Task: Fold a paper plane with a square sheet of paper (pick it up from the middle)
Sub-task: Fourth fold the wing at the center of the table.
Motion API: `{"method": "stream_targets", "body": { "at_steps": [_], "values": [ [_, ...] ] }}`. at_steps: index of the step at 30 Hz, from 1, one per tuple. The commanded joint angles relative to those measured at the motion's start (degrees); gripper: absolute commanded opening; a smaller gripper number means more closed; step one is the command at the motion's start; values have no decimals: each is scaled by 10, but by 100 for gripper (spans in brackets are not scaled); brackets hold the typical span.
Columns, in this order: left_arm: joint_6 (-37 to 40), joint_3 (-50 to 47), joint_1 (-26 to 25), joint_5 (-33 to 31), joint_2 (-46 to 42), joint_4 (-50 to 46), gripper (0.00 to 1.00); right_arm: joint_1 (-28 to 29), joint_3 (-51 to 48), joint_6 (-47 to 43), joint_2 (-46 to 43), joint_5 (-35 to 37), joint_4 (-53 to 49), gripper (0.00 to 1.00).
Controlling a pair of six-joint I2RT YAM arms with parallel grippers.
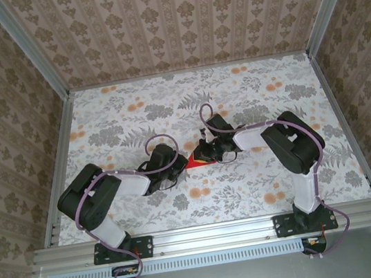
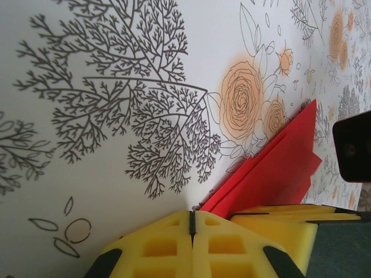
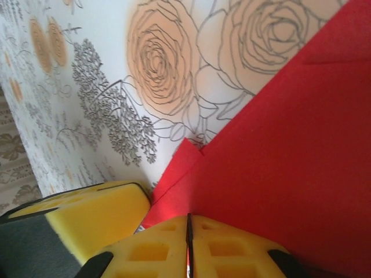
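on the flower-printed table (image 1: 249,192), one square sheet of paper (image 2: 272,168) lies part-folded at the middle, between two grippers. the left gripper (image 2: 191,227) is clenched empty just beside it, the right gripper (image 3: 188,229) slightly open with its tips at the layers. this looks like crease-pressing, so the next move needs a steady slide along the fold.

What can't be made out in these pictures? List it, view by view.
Top external: the red paper is mostly covered by the left arm and right arm; its folds are too small to read.
Left wrist: the paper's near end disappears behind a yellow pad.
Right wrist: the frame edges cut the paper off; the slightly open right end effector's own pads hide whether it pinches or only presses the paper.
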Motion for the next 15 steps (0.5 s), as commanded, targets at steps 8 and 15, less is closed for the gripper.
{"method": "stream_targets", "body": {
  "at_steps": [8, 15],
  "values": [
    [63, 1, 13, 26, -15, -32, 0, -9, -7, 11, 7, 26, -19, 10],
    [95, 19, 12, 73, -25, -8, 9, -16, -12, 19, 6, 32, -22, 9]
  ]
}}
